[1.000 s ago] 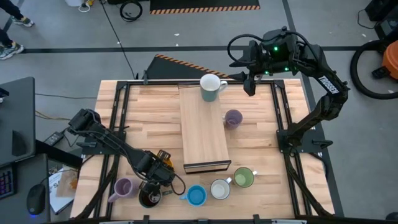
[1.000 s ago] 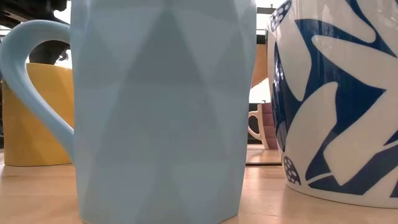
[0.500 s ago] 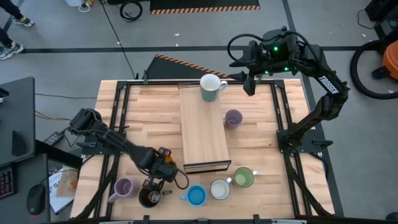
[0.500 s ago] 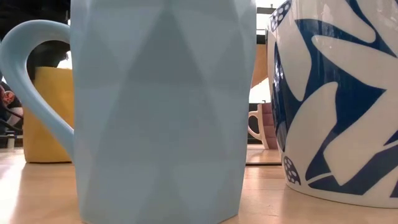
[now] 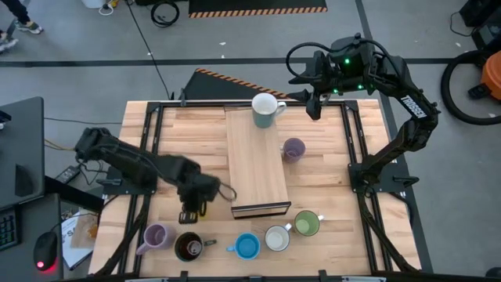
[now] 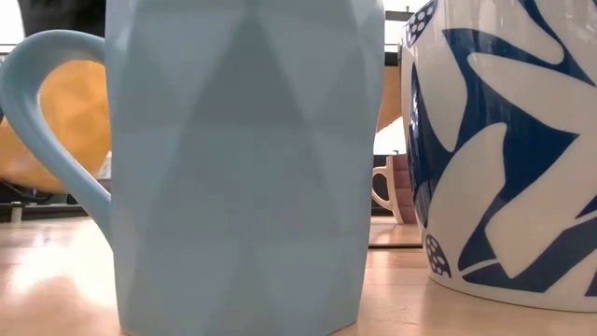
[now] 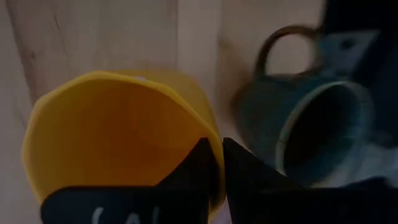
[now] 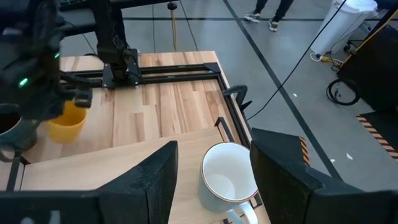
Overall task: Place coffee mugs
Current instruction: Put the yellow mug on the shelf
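Left gripper (image 5: pixel 190 210): fingers clamped on the rim of the orange mug (image 7: pixel 118 137), held above the table left of the wooden board (image 5: pixel 256 160). Right gripper (image 5: pixel 315 106): fingers spread, holding nothing, beside the white mug (image 5: pixel 267 109) at the board's far end. 5 mugs stand in 1 row along the near edge, the dark brown mug (image 5: pixel 188 247) among them.

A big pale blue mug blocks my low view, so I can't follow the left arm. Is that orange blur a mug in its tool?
Observer: Yes, the left tool is shut on the rim of the small orange ceramic mug.
Operator: Where is it?
Observer: Left of the long pale wooden board, by the dark brown ceramic mug.
Operator: And the right arm?
Observer: The right tool is open beside the white ceramic mug at the board's far end.
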{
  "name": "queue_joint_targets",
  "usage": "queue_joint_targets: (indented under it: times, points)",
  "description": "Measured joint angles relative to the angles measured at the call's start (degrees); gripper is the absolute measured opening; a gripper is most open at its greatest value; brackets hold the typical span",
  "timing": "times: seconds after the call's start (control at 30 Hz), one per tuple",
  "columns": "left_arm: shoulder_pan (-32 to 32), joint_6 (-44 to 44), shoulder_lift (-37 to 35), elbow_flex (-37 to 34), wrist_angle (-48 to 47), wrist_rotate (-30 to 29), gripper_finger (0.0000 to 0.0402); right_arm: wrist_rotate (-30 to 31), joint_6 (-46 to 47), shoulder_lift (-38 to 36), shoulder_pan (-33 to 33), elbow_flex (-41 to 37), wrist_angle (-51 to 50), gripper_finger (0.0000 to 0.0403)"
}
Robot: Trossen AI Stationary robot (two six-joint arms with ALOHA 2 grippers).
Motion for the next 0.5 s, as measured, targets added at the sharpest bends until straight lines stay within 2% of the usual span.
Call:
queue_joint_targets:
  times: [0.1,0.2,0.37,0.5]
  points:
    - [4.6,-2.3,-3.9,0.0,-0.7,1.8,0.0030,0.0,0.0,0.0,0.0,0.0,0.0,0.0206]
    - [9.1,-4.1,-8.0,0.0,-1.9,0.5,0.0031,0.0,0.0,0.0,0.0,0.0,0.0,0.0206]
    - [15.5,-4.9,-12.0,3.4,-1.6,-5.4,0.0030,0.1,0.0,0.0,0.0,0.0,0.0,0.0206]
    - [19.4,-2.0,-12.5,8.3,-1.8,-12.4,0.0031,0.2,0.9,0.0,0.0,0.0,0.0,0.0206]
